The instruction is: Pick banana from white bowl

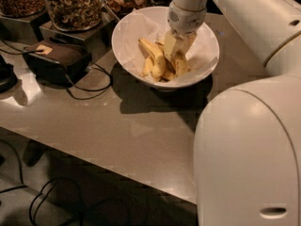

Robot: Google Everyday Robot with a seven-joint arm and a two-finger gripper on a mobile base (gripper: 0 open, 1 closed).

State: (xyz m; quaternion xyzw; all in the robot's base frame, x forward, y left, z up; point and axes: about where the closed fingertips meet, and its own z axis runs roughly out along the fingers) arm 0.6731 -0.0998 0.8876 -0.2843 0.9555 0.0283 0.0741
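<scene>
The white bowl (121, 37), lined with crumpled white paper, stands at the back of the table. Several yellow bananas lie in it. The brown-mottled banana (180, 64) lies in the right part of the pile, with plainer yellow bananas (153, 56) to its left. My gripper (178, 45) reaches down from the arm into the bowl and sits right on top of the mottled banana, touching the pile. It hides part of that banana.
Glass jars of nuts (77, 4) stand on dark blocks at the back left. A dark box (55, 59) with cables lies left of the bowl. My white body (249, 149) fills the right foreground. The table's front edge (94, 161) runs diagonally, with cables on the floor below.
</scene>
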